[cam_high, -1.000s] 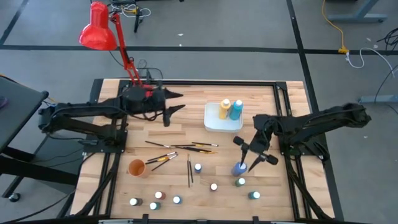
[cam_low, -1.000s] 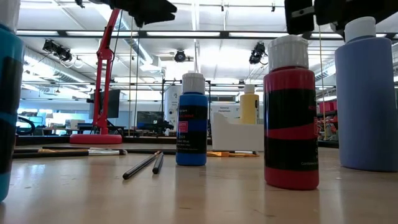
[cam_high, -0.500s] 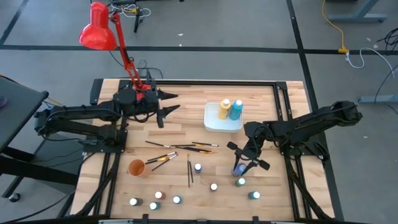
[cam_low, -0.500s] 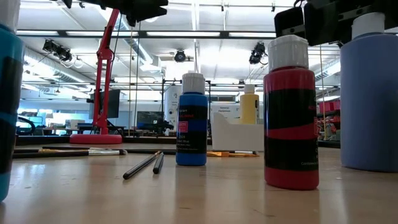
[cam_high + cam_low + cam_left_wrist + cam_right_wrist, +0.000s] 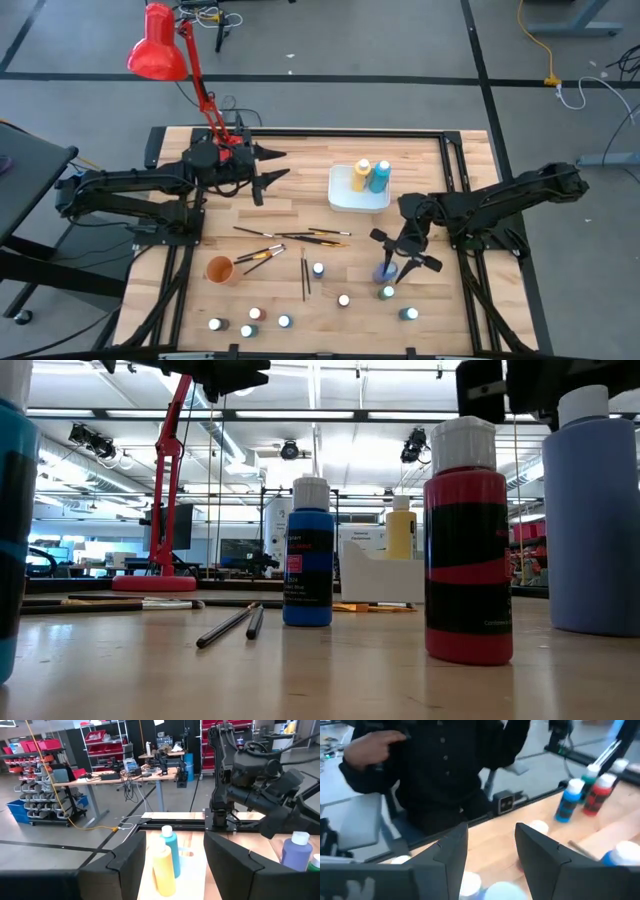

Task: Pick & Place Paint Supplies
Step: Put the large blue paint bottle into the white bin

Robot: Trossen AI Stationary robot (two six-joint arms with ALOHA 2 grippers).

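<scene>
My right gripper (image 5: 402, 255) (image 5: 490, 855) hangs open just over a lavender paint bottle (image 5: 384, 271) (image 5: 595, 520) that stands upright on the table; I cannot tell whether a finger touches its cap. Several more small bottles (image 5: 344, 300) stand near the front edge, among them a red one (image 5: 466, 540) and a blue one (image 5: 308, 555). Thin paintbrushes (image 5: 290, 236) lie mid-table. A yellow bottle (image 5: 361, 174) and a teal bottle (image 5: 380, 176) stand in the white tray (image 5: 345, 200). My left gripper (image 5: 272, 165) (image 5: 175, 855) waits open above the table's far left.
An orange cup (image 5: 220, 270) stands at the front left. A red desk lamp (image 5: 160, 52) rises from the far left corner. A person in dark clothing (image 5: 445, 765) stands beyond the table's near edge. Bare wood lies between the tray and the left arm.
</scene>
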